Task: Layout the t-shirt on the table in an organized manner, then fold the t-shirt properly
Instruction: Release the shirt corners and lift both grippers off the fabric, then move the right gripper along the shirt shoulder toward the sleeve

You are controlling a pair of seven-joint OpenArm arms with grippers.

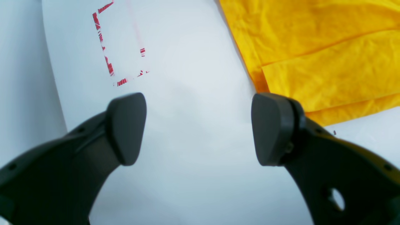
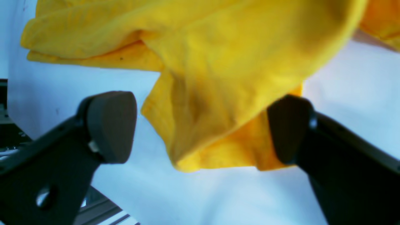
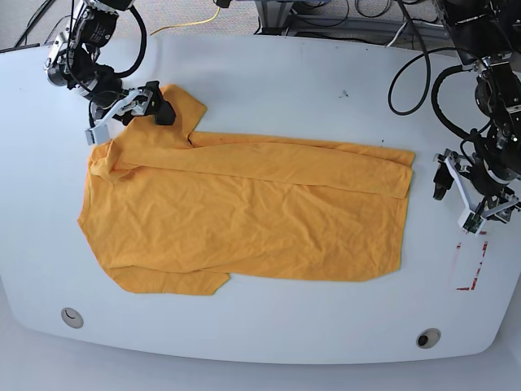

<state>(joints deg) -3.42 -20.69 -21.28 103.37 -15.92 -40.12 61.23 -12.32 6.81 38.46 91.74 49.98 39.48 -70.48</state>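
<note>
It looks like a lab or robotics workspace, and here's what gives it away: two black, metal-jointed robot arms with loose black cables reach in over the far edge of a large, smooth white table with rounded corners [image 3: 326, 330]. Along that far edge runs more wiring, a thin yellow cable [image 3: 187, 24] among it! Over near one side edge, a worn red-tape rectangle outline [image 3: 480, 265] marks the surface, and two round metallic grommets [image 3: 72, 318] sit by the near corners.
</note>
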